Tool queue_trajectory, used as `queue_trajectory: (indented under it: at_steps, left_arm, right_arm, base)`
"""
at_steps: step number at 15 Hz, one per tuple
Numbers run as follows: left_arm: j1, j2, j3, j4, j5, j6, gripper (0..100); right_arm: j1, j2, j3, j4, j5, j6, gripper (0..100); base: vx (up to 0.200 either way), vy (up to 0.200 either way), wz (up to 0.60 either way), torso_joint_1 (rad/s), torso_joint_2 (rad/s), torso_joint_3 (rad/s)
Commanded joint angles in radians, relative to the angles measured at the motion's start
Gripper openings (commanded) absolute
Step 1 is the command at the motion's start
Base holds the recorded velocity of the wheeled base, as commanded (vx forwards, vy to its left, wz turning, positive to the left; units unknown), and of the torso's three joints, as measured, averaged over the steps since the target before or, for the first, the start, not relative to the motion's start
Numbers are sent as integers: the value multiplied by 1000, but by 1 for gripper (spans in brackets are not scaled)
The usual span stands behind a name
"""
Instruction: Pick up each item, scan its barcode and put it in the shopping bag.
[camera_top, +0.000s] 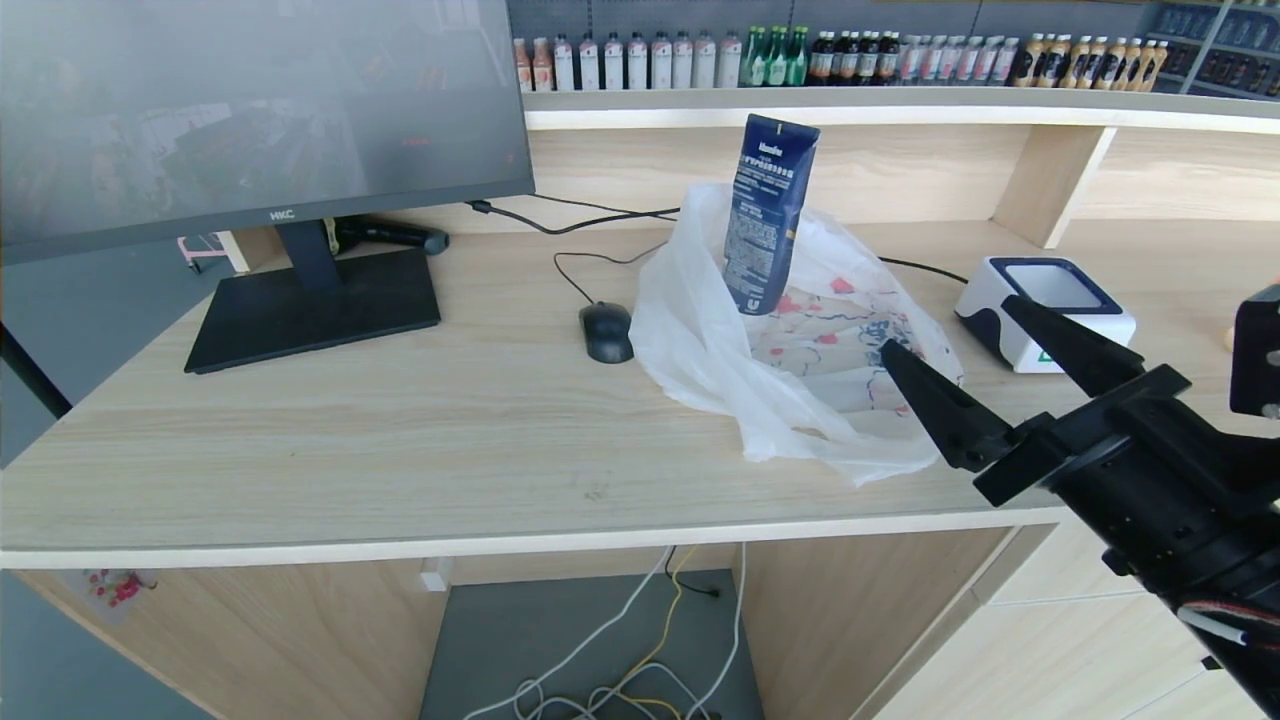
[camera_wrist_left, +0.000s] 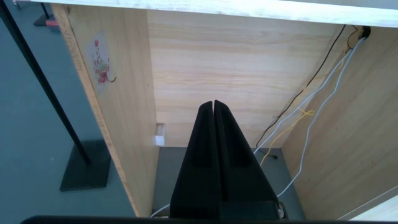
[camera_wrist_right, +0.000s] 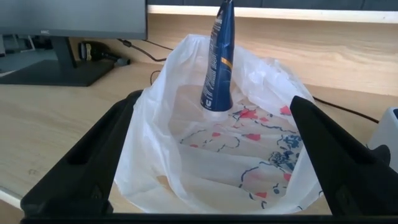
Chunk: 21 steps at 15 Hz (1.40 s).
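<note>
A dark blue tube (camera_top: 768, 212) stands upright, cap down, inside the white shopping bag (camera_top: 700, 340) in the middle of the desk; the right wrist view shows the tube (camera_wrist_right: 219, 59) rising out of the bag (camera_wrist_right: 155, 143). My right gripper (camera_top: 950, 335) hangs open just right of the bag, near the desk's front edge, with nothing between its fingers. The white barcode scanner (camera_top: 1040, 310) sits behind that gripper on the right. My left gripper (camera_wrist_left: 214, 109) is shut and empty, down below the desk top beside a wooden panel.
A monitor (camera_top: 250, 110) on a black stand, a black mouse (camera_top: 606, 332) and cables lie on the desk's left and middle. A raised wooden counter (camera_top: 900, 105) runs behind, with bottle shelves beyond. Cables hang under the desk (camera_wrist_left: 311, 112).
</note>
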Motion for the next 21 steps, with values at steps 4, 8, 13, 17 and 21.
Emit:
queue_trajectory:
  at_steps: [4, 8, 13, 17, 21]
  left_arm:
    - [0, 0, 0, 0, 0, -3, 0]
    - [0, 0, 0, -1, 0, -6, 0]
    - [0, 0, 0, -1, 0, -6, 0]
    - [0, 0, 0, 0, 0, -6, 0]
    - [0, 0, 0, -1, 0, -6, 0]
  right_arm:
    - [1, 36, -2, -1, 0, 1, 100]
    - [1, 36, -2, -1, 0, 1, 100]
    - [10, 25, 23, -1, 2, -1, 100]
    - [21, 36, 16, -1, 2, -2, 100]
    - [22, 36, 18, -1, 2, -1, 100]
  base:
    - [0, -200, 0, 1, 2, 4]
    - [0, -200, 0, 2, 0, 4]
    - [0, -200, 0, 2, 4, 0]
    - [0, -200, 0, 2, 1, 4]
    - [0, -200, 0, 1, 2, 2]
